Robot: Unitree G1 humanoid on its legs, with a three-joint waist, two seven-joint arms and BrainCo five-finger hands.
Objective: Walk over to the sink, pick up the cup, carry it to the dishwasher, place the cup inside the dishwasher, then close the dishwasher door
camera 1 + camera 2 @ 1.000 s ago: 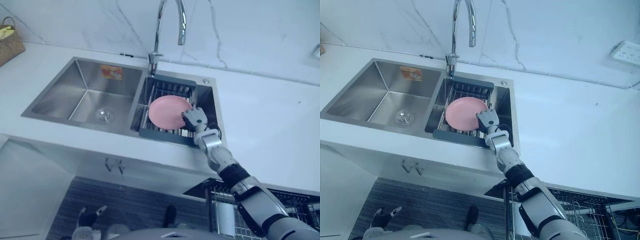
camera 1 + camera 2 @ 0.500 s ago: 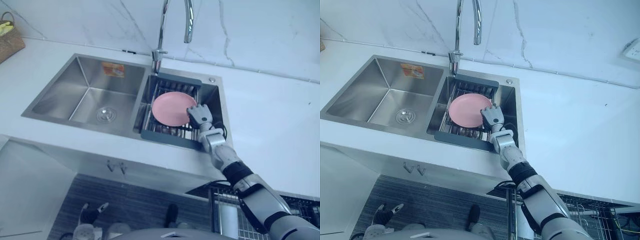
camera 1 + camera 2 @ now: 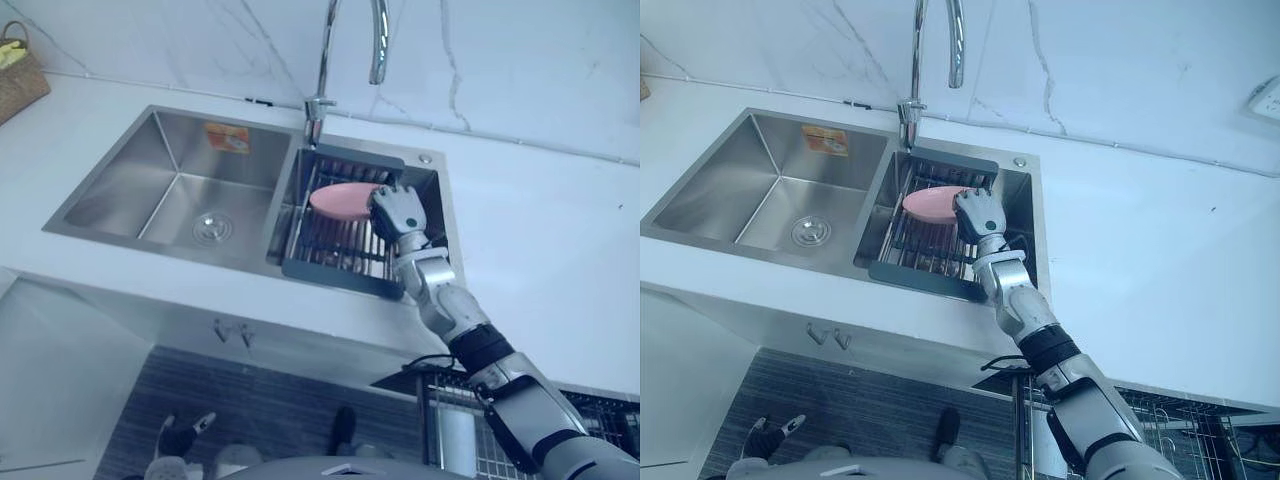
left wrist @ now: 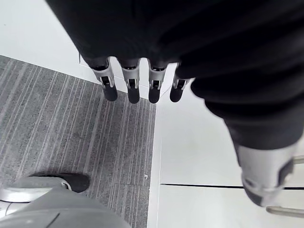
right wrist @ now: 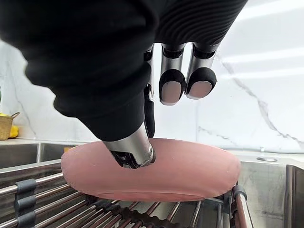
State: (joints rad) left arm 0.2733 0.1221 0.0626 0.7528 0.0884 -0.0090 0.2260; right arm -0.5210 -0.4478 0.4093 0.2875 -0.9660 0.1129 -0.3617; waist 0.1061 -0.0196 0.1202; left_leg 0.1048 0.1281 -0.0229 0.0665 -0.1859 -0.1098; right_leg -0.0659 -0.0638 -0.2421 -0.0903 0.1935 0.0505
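Observation:
A pink plate hangs tilted just above the dark wire rack in the sink's right basin; no cup shows. My right hand is shut on the plate's right rim. In the right wrist view the thumb presses on the plate and the other fingers curl above it. In the left wrist view my left hand hangs over grey striped floor beside a white cabinet front, fingers straight and holding nothing.
The steel sink's left basin has a drain. A tall curved faucet rises behind the rack. White countertop spreads to the right. A woven basket stands far left. The dishwasher's wire rack is at the lower right.
The plate lay flat on the rack under my right hand; now the hand has lifted it off the rack, tilted edge-on, toward the faucet side.

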